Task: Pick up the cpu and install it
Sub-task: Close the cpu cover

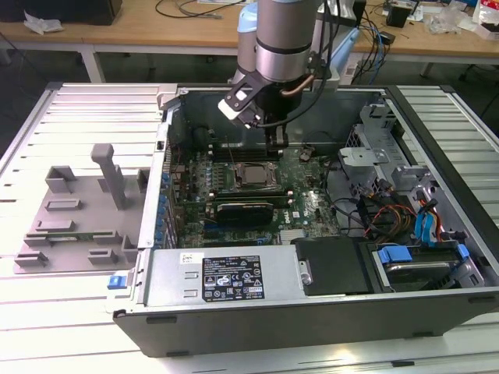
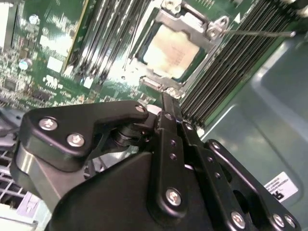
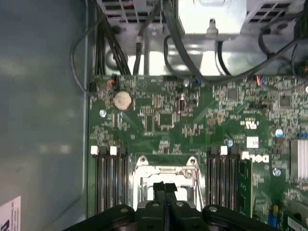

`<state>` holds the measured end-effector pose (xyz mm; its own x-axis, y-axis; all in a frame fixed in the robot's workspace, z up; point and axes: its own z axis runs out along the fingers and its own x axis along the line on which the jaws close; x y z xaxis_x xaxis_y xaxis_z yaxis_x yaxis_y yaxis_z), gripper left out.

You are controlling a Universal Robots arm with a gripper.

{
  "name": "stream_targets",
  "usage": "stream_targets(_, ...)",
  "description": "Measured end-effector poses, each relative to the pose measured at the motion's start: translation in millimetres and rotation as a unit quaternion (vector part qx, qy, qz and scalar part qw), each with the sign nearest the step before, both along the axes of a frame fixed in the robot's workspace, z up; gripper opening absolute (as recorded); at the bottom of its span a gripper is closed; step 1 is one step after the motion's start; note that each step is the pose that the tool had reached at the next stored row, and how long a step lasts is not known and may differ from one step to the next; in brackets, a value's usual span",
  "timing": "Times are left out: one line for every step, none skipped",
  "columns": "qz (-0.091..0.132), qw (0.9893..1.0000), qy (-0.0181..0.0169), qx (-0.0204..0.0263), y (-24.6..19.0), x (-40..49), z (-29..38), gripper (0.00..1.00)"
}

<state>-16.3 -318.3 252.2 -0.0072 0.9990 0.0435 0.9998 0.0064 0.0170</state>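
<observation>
cpu [image 2: 172,50] lies flat inside socket frame [image 2: 195,72] on motherboard [image 3: 163,115] (looks already seated); gripper [image 3: 164,188] hangs just above, fingers pinched together, holding nothing.

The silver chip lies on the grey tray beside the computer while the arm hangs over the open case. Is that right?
Not quite. The cpu sits in the socket on the green board inside the case, not on the grey tray; the second wrist view shows it. The arm does hang over the open case, its gripper shut.
</observation>
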Motion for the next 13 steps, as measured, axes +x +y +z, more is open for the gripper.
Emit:
stream_targets(0.0, 1.0, 0.0072, 0.0, 0.0, 0.1, -0.3, 0.11)
stream_targets(0.0, 0.9998, 0.0184, 0.0, 0.0, 0.2, -0.6, 0.11)
stream_targets(0.0, 0.9998, 0.0189, -0.0001, 0.0, 0.2, -0.6, 0.11)
stream_targets(0.0, 0.9998, 0.0192, -0.0001, 0.0, 0.2, -0.5, 0.11)
stream_targets(0.0, 0.9998, 0.0194, 0.0, -0.1, 0.2, -0.6, 0.11)
stream_targets(0.0, 0.9998, 0.0194, 0.0001, -0.6, 0.3, -0.7, 0.11)
stream_targets(0.0, 0.9998, 0.0194, 0.0001, -1.6, 0.1, -0.8, 0.11)
stream_targets(0.0, 0.9998, 0.0194, 0.0001, -3.2, -1.5, -2.3, 0.11)
stream_targets(0.0, 0.9998, 0.0194, 0.0, -3.3, -4.3, -5.5, 0.11)
stream_targets(0.0, 0.9998, 0.0194, 0.0, -3.3, -6.8, -9.7, 0.11)
stream_targets(0.0, 0.9998, 0.0194, -0.0001, -3.3, -7.5, -12.9, 0.11)
stream_targets(0.0, 0.9998, 0.0195, -0.0002, -3.3, -7.5, -13.0, 0.11)
stream_targets(0.0, 0.9998, 0.0195, -0.0003, -3.3, -7.5, -13.0, 0.11)
